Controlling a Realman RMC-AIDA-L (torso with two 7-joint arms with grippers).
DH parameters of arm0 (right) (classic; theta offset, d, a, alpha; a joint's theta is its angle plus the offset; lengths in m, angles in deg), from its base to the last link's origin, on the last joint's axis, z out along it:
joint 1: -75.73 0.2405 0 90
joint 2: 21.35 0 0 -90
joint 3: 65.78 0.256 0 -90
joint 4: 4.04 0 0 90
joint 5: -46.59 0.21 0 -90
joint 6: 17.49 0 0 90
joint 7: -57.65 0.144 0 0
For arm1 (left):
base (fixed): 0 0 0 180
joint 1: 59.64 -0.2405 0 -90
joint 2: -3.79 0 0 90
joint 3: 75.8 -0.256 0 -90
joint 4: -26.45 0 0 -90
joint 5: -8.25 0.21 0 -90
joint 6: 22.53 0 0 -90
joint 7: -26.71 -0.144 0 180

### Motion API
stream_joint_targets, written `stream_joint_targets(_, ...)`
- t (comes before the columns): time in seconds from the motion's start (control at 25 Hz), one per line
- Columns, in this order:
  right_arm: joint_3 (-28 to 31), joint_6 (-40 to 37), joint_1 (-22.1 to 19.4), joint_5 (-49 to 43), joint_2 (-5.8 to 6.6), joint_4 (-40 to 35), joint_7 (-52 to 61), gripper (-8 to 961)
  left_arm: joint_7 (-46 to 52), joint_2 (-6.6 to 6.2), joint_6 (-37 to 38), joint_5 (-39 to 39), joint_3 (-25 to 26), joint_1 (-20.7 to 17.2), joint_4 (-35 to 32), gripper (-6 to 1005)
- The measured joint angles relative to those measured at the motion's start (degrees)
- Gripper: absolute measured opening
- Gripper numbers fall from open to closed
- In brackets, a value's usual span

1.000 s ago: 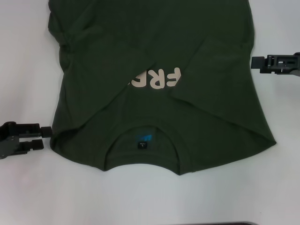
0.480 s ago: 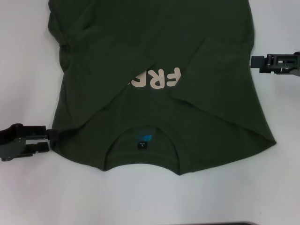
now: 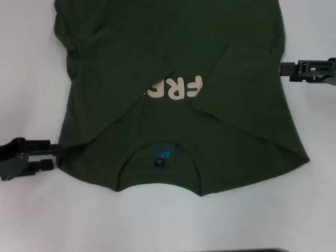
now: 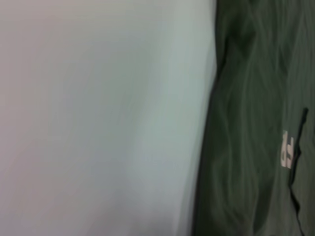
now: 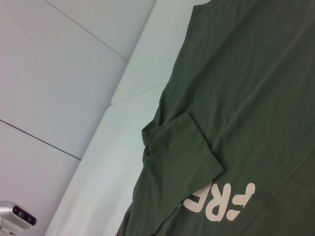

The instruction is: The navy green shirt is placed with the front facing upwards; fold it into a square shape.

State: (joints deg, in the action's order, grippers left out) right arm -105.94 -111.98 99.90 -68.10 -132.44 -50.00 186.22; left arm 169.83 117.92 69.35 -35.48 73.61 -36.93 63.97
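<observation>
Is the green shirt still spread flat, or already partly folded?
Partly folded. Both sides of the navy green shirt are turned in over the front, hiding part of the cream lettering; the collar end isn't folded up.

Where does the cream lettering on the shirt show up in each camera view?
Head view: the lettering sits mid-frame on the shirt, partly covered by folded cloth.
Left wrist view: only a sliver of lettering at the right edge.
Right wrist view: lettering near the bottom, right of centre.
Shared landmark: the folded-in sleeve beside the lettering, seen in the head view at.
</observation>
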Motion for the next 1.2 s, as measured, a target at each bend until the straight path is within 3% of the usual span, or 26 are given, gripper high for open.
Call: stream_joint_targets(1.2,1.18,-0.30,0.38,0.00,0.54,1.93,0.00,851,3.21,1.01,-1.00,0.88,0.08,1.30,-0.25,579)
